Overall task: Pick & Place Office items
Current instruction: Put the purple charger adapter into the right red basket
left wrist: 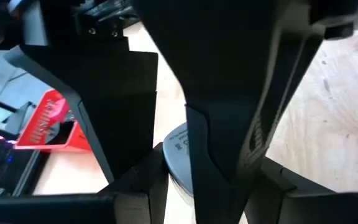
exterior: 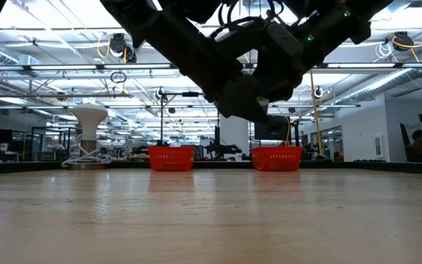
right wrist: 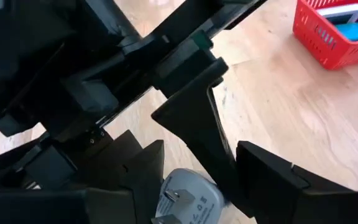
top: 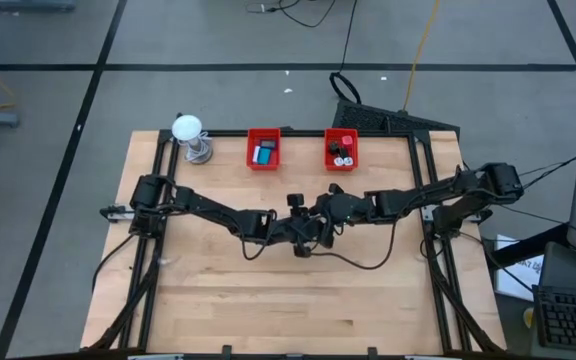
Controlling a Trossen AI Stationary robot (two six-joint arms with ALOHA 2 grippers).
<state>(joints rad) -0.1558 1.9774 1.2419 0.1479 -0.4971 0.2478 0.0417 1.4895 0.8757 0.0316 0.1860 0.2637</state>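
You're mid-handover at frame centre, both arms meeting over the bench (top: pixel 298 300). A white plug adapter (right wrist: pixel 188 200) with metal prongs sits between the fingers of both. Left gripper (top: pixel 298 236) looks clamped on it; right gripper (top: pixel 320 222) has fingers either side, and whether they're touching yet I can't tell. My advice: seat the right fully on the body, clear of the prongs, before the left lets go.

Further back, left red bin (top: pixel 263 150) holds blue and white pieces, right red bin (top: pixel 341 149) holds round white and dark bits. White ball on stand (top: pixel 189 135) sits upper left.

Overhead view hides the adapter completely; the low view shows only stacked arms.
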